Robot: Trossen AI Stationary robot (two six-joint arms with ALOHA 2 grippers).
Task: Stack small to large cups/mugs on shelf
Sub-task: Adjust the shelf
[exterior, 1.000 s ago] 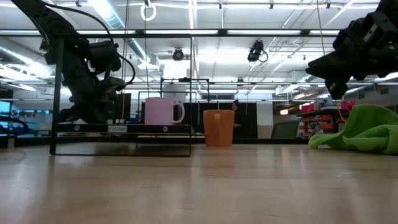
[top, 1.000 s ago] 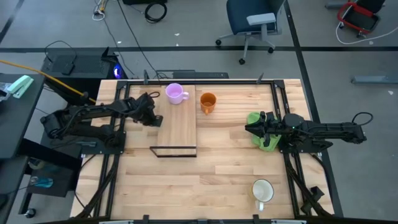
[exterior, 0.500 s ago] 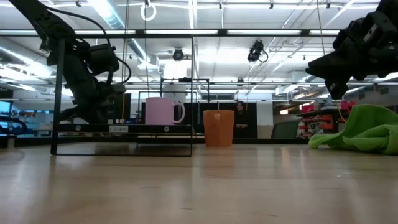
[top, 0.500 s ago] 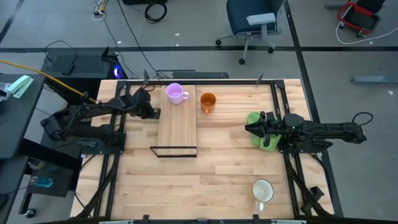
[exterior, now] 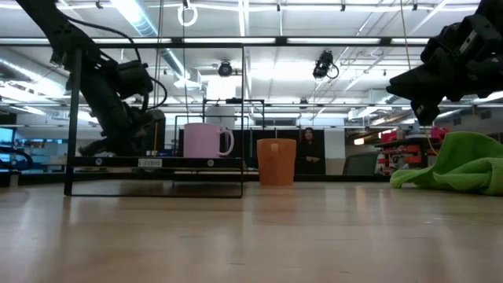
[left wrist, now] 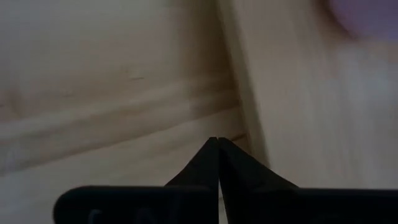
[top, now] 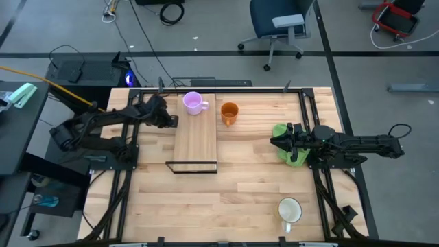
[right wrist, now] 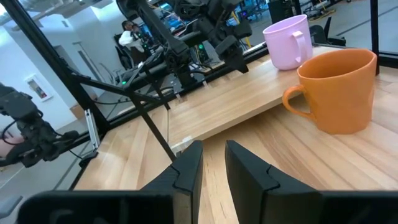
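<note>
The narrow light-wood shelf board with thin black end frames (top: pixel 195 134) lies in the upper-middle of the high view, its long axis running from the top of the frame toward the bottom. The light purple handled mug (top: pixel 193 103) stands upright at the shelf's top end, handle pointing toward frame right. Just off the shelf's right edge the orange handled mug (top: pixel 229 112) stands on the butcher-block tabletop (top: pixel 240 185), its handle toward the lower left. The white mug with a pale inside (top: pixel 289 209) sits well apart at the lower right, handle toward the bottom. The left gripper (top: pixel 169 121), fingers pressed together and holding nothing, is beside the shelf's left edge near the purple mug; compared with a second ago it has moved toward the top of the frame, along the board. The right gripper (top: pixel 274 142), fingers a narrow gap apart and empty, hovers by the green cloth (top: pixel 287 144), unmoved. The mugs have not shifted.
</note>
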